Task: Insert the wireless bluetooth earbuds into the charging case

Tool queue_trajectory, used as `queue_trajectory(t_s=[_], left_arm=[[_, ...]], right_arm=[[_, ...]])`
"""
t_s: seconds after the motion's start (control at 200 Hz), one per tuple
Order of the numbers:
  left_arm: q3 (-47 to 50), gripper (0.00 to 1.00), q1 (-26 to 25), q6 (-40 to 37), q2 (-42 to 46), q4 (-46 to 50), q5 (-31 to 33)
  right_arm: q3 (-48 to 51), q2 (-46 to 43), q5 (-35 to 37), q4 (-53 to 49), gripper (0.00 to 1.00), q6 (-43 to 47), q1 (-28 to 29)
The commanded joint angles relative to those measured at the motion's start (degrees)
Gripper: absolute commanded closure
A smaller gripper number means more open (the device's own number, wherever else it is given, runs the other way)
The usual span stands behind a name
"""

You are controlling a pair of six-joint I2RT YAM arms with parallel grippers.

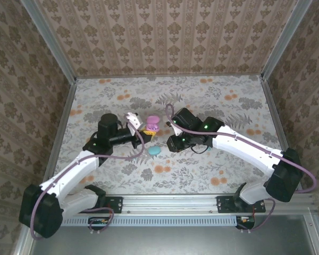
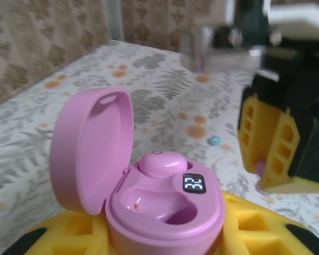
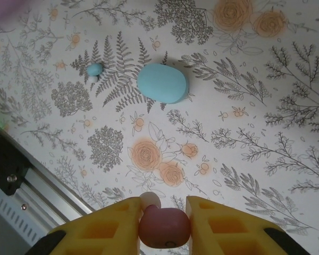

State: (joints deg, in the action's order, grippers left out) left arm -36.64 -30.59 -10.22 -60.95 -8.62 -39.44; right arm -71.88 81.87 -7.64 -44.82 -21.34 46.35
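Note:
My left gripper (image 2: 165,236) is shut on an open pink charging case (image 2: 167,210), held upright, with its lid (image 2: 90,149) tipped back to the left. One pink earbud (image 2: 162,162) sits in the far socket. The near socket (image 2: 159,204) is empty, and a small display on the case is lit. My right gripper (image 3: 164,210) is shut on a second pink earbud (image 3: 165,228), above the table. From the top view the right gripper (image 1: 171,142) hangs just right of the pink case (image 1: 152,123) in the left gripper (image 1: 147,127). The right gripper's yellow fingers (image 2: 274,143) are close on the right.
A closed teal case (image 3: 162,83) lies on the floral table, with a tiny teal earbud (image 3: 94,69) to its left. The teal case (image 1: 154,151) sits between the two grippers, slightly nearer the bases. A metal rail (image 3: 37,186) runs along the table's near edge.

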Motion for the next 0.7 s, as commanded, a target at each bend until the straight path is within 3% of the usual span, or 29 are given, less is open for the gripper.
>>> queue_trajectory(t_s=[0.0, 0.695], left_arm=[[-3.19, 0.67, -1.44, -4.64, -1.91, 2.55, -5.40], [-10.10, 0.67, -3.51, -10.25, -11.03, 8.62, -12.50]], right_arm=[[-4.30, -1.71, 1.12, -6.11, 0.73, 4.65, -0.14], [-21.12, 4.00, 1.09, -15.26, 0.73, 16.38, 0.32]])
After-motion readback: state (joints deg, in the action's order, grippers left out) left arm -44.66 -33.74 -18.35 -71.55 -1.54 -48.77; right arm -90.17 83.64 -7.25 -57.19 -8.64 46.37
